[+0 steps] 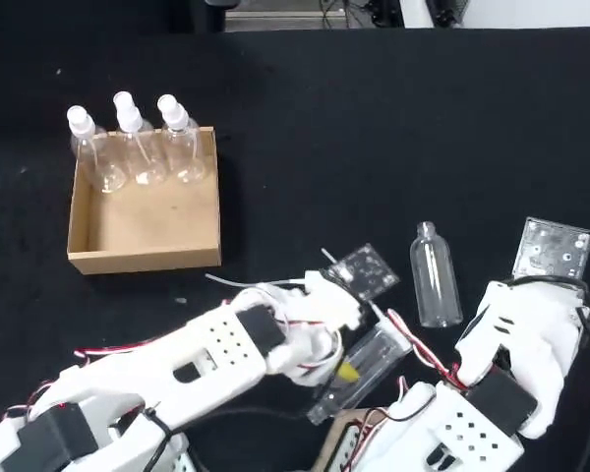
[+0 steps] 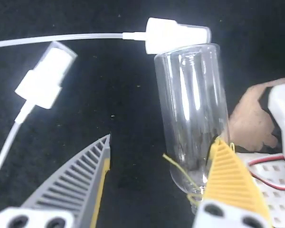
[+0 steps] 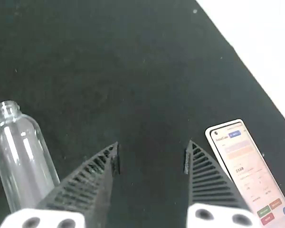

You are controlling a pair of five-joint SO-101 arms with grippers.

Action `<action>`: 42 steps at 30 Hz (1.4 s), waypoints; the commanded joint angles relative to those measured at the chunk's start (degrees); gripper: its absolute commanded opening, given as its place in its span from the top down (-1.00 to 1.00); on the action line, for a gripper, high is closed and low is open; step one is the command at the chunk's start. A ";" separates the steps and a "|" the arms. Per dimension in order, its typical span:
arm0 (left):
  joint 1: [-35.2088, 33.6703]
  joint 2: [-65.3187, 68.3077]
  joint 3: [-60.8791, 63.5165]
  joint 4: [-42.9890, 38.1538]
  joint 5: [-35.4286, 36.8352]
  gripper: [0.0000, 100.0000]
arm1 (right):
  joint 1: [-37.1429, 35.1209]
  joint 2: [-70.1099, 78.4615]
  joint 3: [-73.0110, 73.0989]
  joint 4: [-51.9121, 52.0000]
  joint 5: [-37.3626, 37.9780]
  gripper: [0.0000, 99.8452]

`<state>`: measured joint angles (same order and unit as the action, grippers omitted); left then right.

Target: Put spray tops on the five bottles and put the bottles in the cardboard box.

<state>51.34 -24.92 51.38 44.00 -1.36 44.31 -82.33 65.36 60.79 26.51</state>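
Where black cloth covers the worktop [image 1: 374,128], the left arm [image 1: 177,369], white plastic, comes in from the lower left corner of the high view and lies low toward centre-bottom. Right arm [image 1: 521,334], also white, sits hunched at lower right. Cardboard box [image 1: 143,258], shallow, square and open-topped, is at upper left. Three capped bottles [image 1: 138,147], clear with white tops, stand in a row along its far wall.

Left pincer [image 2: 164,140] is open. Its grey ribbed finger [image 2: 80,185] is apart from a clear uncapped bottle [image 2: 192,109], and its yellow finger [image 2: 228,180] touches the bottle's side. That bottle lies on its side at centre-bottom of the high view. Right pincer [image 3: 153,147] is open, black ribbed fingers spread over bare cloth, gripping nothing.

Second uncapped bottle [image 1: 436,275] lies right of centre between the two arms, neck pointing up-frame. Phone [image 3: 244,166], screen lit, lies just beside the right pincer. Two loose spray tops, white with long thin dip tubes, lie on the cloth: one top [image 2: 173,34] just past the first bottle's base, the other top [image 2: 45,78] near it.
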 commanded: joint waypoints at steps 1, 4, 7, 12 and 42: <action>-7.69 0.88 1.19 2.02 -4.48 0.39 | -1.05 -0.66 -0.75 -1.41 0.26 0.60; -12.70 0.79 1.27 4.40 -7.91 0.39 | -1.05 -0.75 -0.92 -1.41 0.26 0.60; -17.63 0.79 0.75 5.63 -8.88 0.39 | -1.05 -0.75 -0.84 -1.41 0.26 0.60; -21.32 0.70 -5.49 13.10 -9.14 0.40 | -1.05 -0.75 -0.66 -1.41 0.26 0.60; -2.95 -9.85 3.74 -4.13 7.82 0.30 | -0.97 -0.75 1.45 -1.41 0.35 0.60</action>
<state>48.00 -33.19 55.34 41.98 5.58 44.13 -82.33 67.30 60.79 26.51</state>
